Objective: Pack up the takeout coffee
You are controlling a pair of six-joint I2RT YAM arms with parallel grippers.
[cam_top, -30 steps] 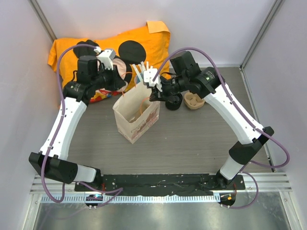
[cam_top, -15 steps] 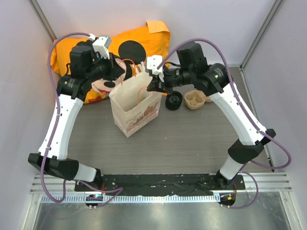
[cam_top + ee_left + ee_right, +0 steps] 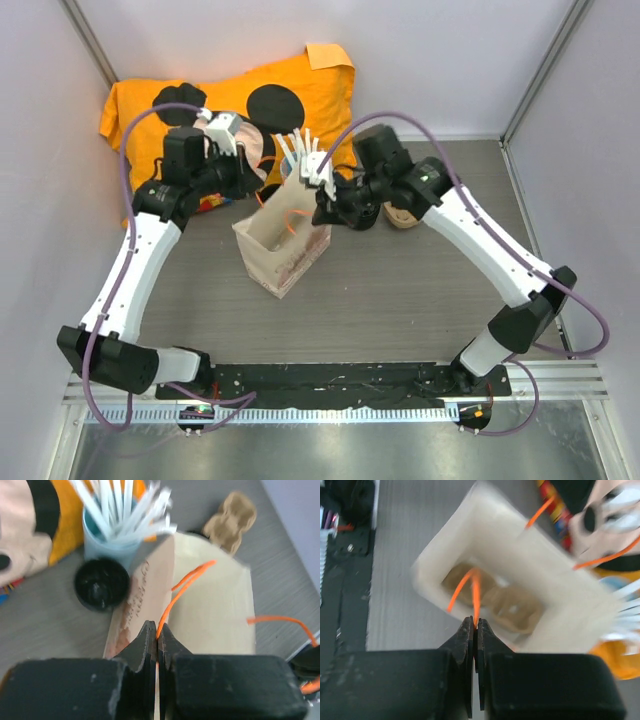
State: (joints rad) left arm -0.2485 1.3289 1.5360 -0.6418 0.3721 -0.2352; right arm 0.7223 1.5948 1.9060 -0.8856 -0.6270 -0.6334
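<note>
The takeout coffee (image 3: 101, 584), a round black-lidded cup, stands on the table beside the blue cup of white sticks (image 3: 107, 542), left of the paper bag (image 3: 215, 610). It shows best in the left wrist view, blurred. The open bag (image 3: 290, 265) stands mid-table. My left gripper (image 3: 262, 185) (image 3: 157, 630) is shut on the bag's orange string handle (image 3: 185, 582). My right gripper (image 3: 322, 205) (image 3: 475, 625) is shut on the opposite orange handle (image 3: 476, 595), above the bag's mouth (image 3: 520, 560). A brown cardboard piece (image 3: 510, 605) lies inside the bag.
The blue cup (image 3: 298, 158) stands just behind the bag. A black ring-shaped piece (image 3: 365, 218) and a cardboard cup carrier (image 3: 405, 215) sit right of the bag, partly under my right arm. An orange Mickey cushion (image 3: 300, 90) lies at the back.
Half a second ago both grippers held the bag raised and further back-left. Now it is lower and nearer the table's middle. Both grippers stay shut on the handles.
</note>
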